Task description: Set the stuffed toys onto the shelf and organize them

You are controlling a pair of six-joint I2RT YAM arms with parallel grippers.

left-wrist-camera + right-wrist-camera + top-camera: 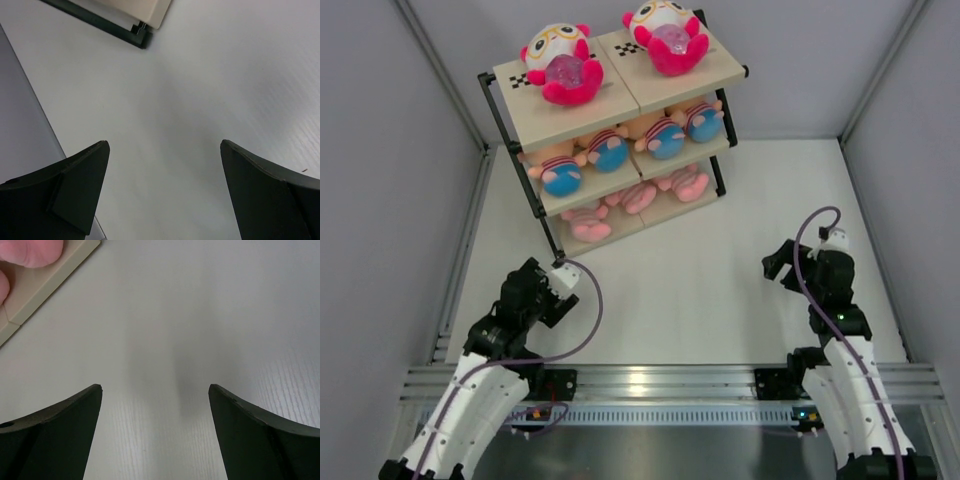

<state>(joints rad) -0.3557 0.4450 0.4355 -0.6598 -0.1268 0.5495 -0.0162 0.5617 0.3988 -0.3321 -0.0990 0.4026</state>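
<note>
The shelf [630, 92] stands at the back of the table. Two white-faced toys with hot-pink bodies [563, 66] [667, 37] sit on its top board. Several peach toys with blue bottoms [608, 151] fill the middle tier. Pale pink toys [642, 196] lie on the bottom tier. My left gripper [551, 287] is open and empty near the shelf's front-left foot [140, 36]. My right gripper [782, 266] is open and empty over bare table to the right. A pale pink toy [31, 251] and the bottom board's corner [45, 277] show in the right wrist view.
Grey walls enclose the white table [690, 280] on the left, right and back. A metal rail [670, 382] runs along the near edge by the arm bases.
</note>
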